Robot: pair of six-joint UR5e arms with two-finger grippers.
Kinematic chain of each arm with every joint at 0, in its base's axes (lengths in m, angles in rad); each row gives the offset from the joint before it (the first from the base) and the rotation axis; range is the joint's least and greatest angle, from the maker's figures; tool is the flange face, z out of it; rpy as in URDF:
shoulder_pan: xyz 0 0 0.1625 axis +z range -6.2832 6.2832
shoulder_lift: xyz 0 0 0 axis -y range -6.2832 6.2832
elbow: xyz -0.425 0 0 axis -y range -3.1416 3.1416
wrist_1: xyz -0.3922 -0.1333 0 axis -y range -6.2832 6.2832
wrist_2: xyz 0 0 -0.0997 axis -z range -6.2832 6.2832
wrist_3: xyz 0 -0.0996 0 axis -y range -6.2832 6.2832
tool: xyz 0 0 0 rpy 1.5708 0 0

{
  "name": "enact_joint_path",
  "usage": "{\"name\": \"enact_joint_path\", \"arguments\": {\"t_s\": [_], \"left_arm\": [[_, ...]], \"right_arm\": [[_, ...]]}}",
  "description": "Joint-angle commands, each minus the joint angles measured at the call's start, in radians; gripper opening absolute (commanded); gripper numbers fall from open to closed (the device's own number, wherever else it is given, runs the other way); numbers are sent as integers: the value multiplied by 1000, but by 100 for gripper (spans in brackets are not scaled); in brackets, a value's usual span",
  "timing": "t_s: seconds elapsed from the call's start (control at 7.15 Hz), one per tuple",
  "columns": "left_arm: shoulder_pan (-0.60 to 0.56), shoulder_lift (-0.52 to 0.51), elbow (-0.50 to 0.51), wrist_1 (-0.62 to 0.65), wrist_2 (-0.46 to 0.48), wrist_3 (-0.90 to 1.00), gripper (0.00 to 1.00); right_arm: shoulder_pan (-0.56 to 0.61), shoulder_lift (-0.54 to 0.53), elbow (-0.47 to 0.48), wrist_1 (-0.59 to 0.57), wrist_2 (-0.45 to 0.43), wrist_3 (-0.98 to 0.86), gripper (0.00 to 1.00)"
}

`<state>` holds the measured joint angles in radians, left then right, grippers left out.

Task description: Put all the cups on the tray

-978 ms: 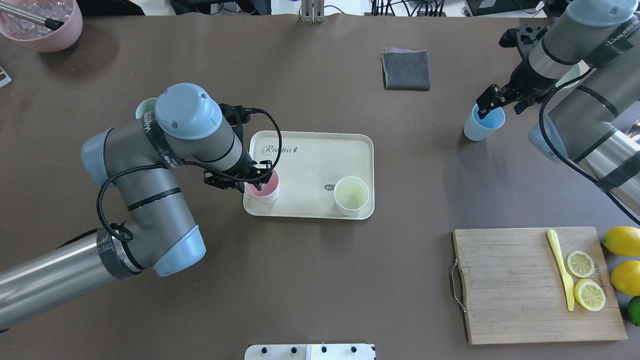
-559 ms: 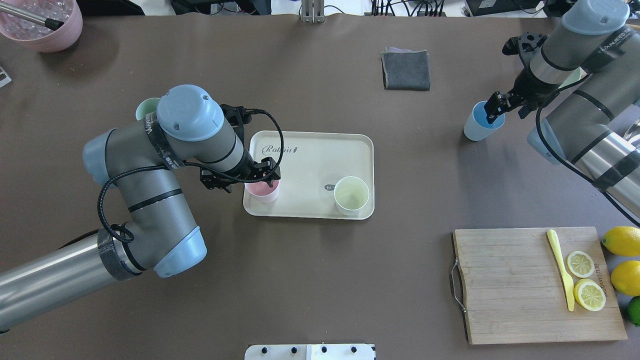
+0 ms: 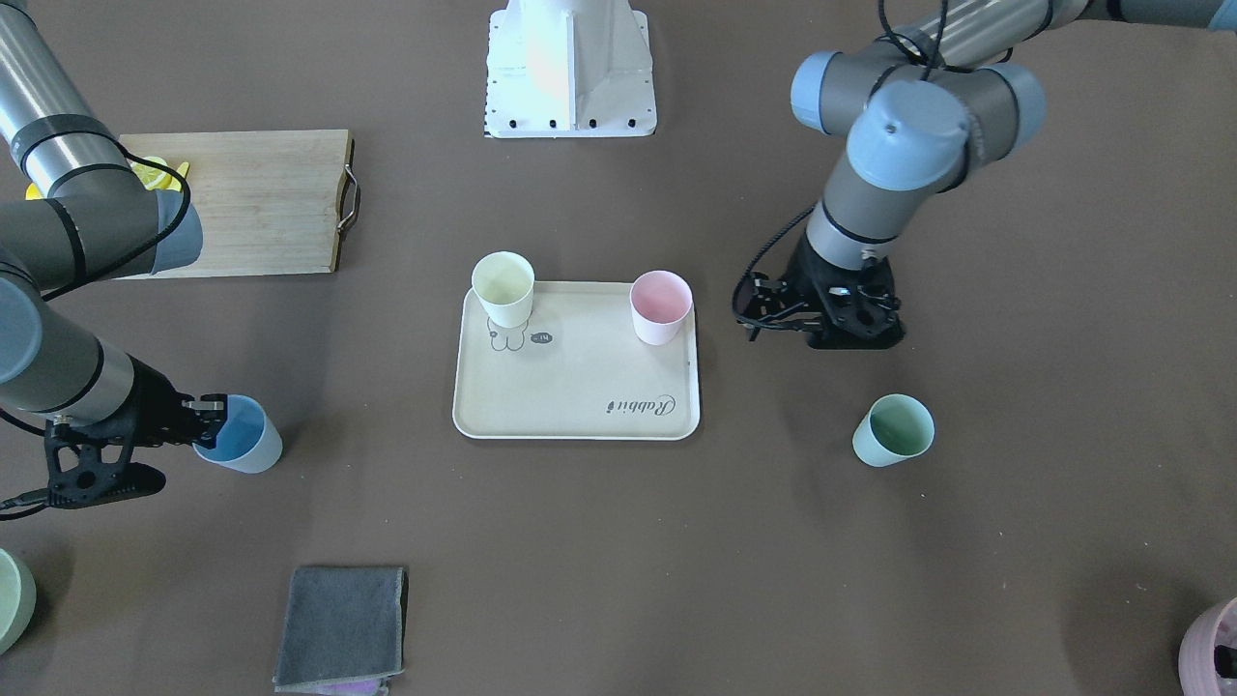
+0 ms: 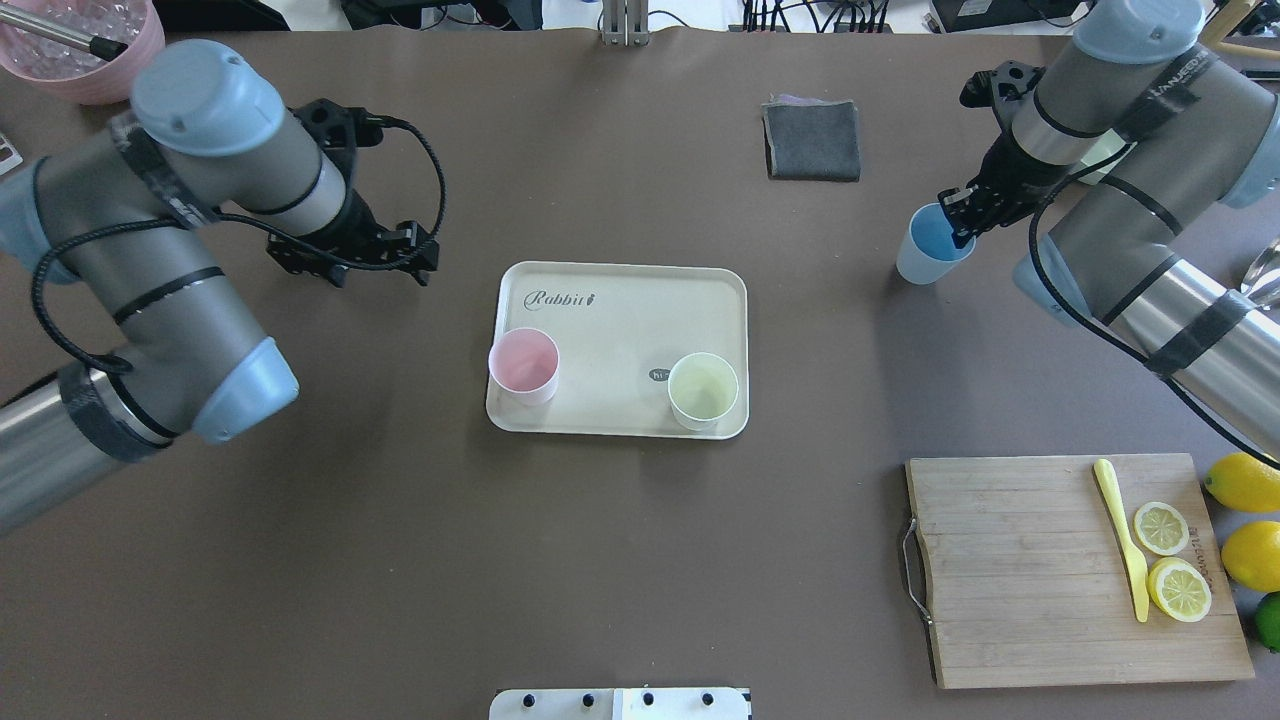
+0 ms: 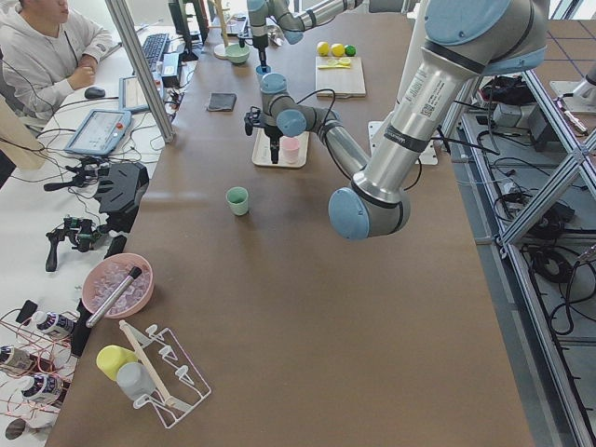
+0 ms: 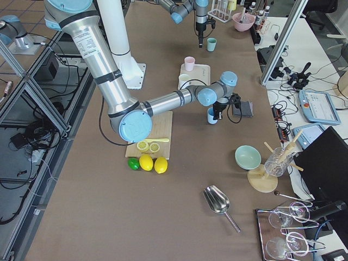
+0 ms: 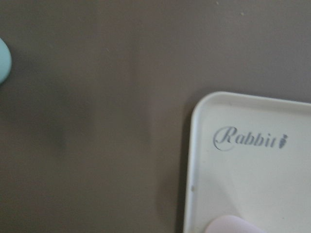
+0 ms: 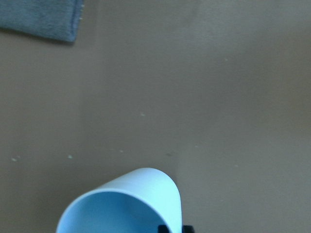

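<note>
The cream tray (image 4: 620, 300) lies mid-table with a pink cup (image 4: 523, 362) and a pale yellow cup (image 4: 703, 390) standing on it. My left gripper (image 4: 352, 260) is open and empty above the bare table, off the tray's far left corner. A green cup (image 3: 894, 430) stands on the table near it; my arm hides it in the overhead view. My right gripper (image 4: 955, 228) is shut on the rim of a blue cup (image 4: 930, 245), right of the tray. The blue cup also shows in the right wrist view (image 8: 131, 204).
A folded grey cloth (image 4: 812, 140) lies at the back. A wooden cutting board (image 4: 1040, 600) with a yellow knife and lemon slices sits at the front right, with whole lemons (image 4: 1245, 480) beside it. A pink bowl (image 4: 80, 45) stands at the back left corner.
My left gripper has left the pink cup on the tray and moved back and left, off the tray. My right gripper has closed on the blue cup's rim and shifted it slightly left.
</note>
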<state>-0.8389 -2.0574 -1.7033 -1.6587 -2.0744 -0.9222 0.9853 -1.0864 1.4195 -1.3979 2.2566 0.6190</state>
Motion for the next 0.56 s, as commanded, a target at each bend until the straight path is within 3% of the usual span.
{"name": "enact_joint_path", "arguments": {"t_s": [0.0, 0.42], "left_arm": [[-132, 65, 60, 0, -44, 259, 98], [-138, 40, 200, -56, -41, 276, 96]], "right_arm": [[-84, 67, 42, 0, 11, 173, 0], [-232, 187, 41, 10, -69, 416, 0]]}}
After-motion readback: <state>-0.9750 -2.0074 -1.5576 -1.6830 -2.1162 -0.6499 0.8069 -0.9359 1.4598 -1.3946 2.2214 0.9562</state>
